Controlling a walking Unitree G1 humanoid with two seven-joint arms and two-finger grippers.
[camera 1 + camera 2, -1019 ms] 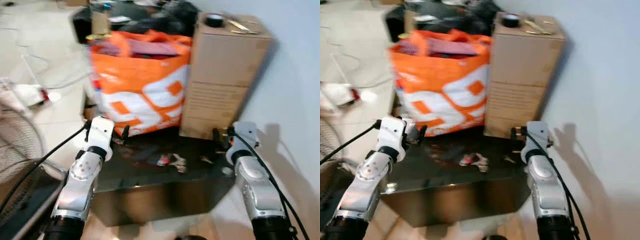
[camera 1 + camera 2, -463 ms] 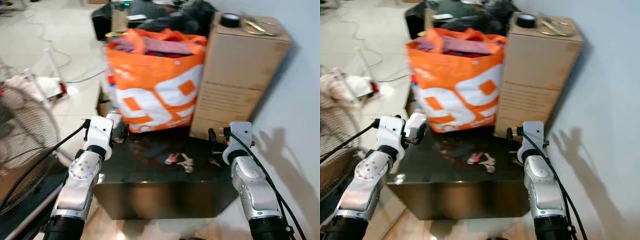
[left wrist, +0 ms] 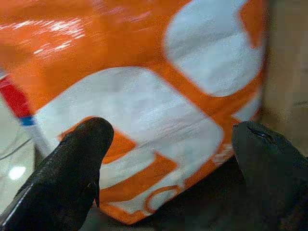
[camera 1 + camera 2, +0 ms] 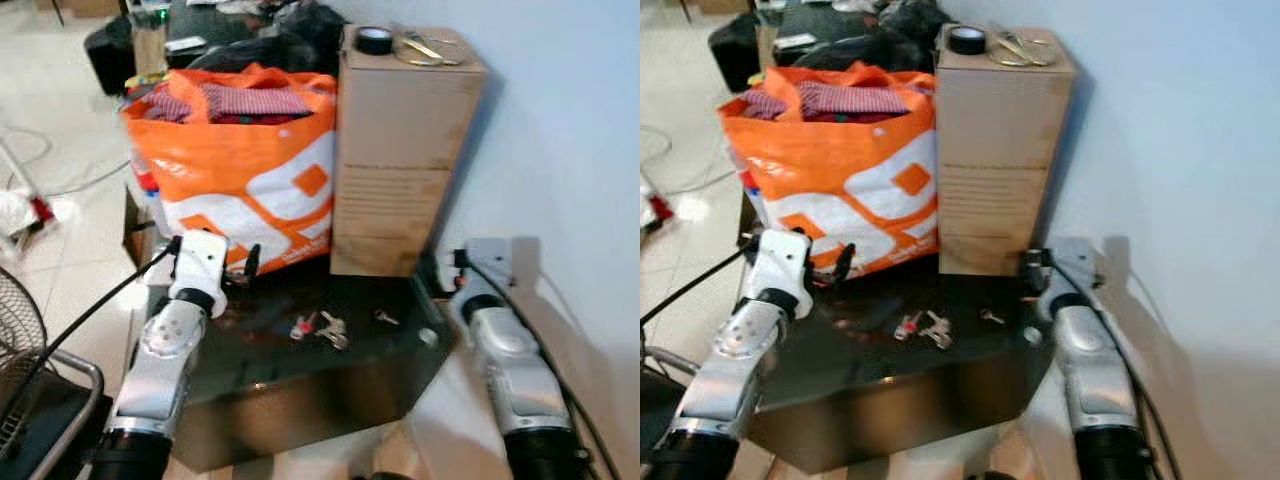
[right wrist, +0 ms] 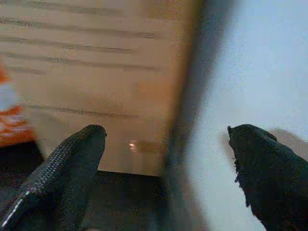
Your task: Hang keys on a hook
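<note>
— So where are the keys?
— Mid dark table. Orange bag, cardboard box along back edge; print unreadable.
— Grippers?
— Left gripper, right gripper both spread, empty.

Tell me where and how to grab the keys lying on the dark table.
The keys lie flat in a small spread bunch on the dark table, apart from the orange bag and the cardboard box. Probably best to come straight down from above and pinch the bunched middle, since nothing sticks up to grip sideways.
</note>
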